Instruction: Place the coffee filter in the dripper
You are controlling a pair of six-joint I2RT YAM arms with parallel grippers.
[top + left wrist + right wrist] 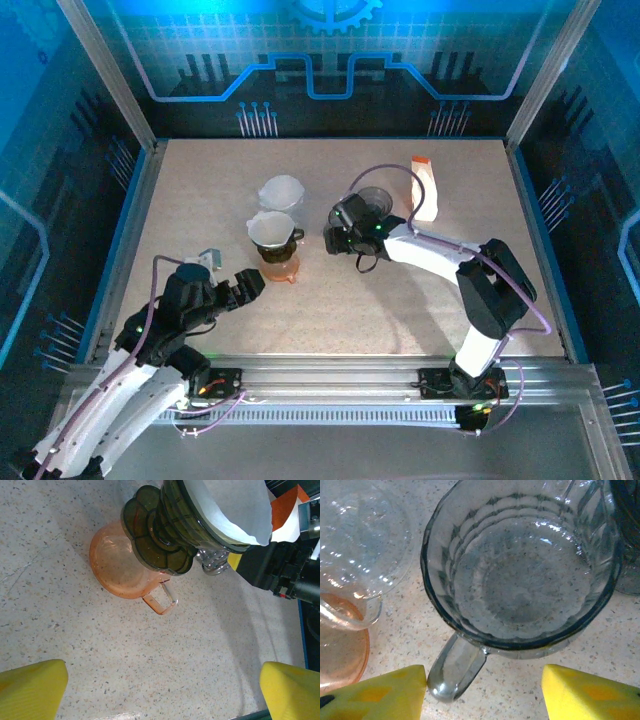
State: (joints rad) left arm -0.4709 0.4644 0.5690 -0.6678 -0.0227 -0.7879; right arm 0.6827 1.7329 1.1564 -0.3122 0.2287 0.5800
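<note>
dripper [161, 539] top cropped, grey mug [520, 575] rim cropped

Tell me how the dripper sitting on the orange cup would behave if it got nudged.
Probably top-heavy: the dripper flares to a wide mouth above the orange cup it rests on, so a sideways push might tip it or slide it off. It looks rigid and glossy, so likely slick to grip. The paper filter inside seems light and could shift.

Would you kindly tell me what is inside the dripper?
A white paper filter lines the dripper, its rim standing above the edge. The dripper's inner walls and outlet are hidden beneath the paper.
</note>
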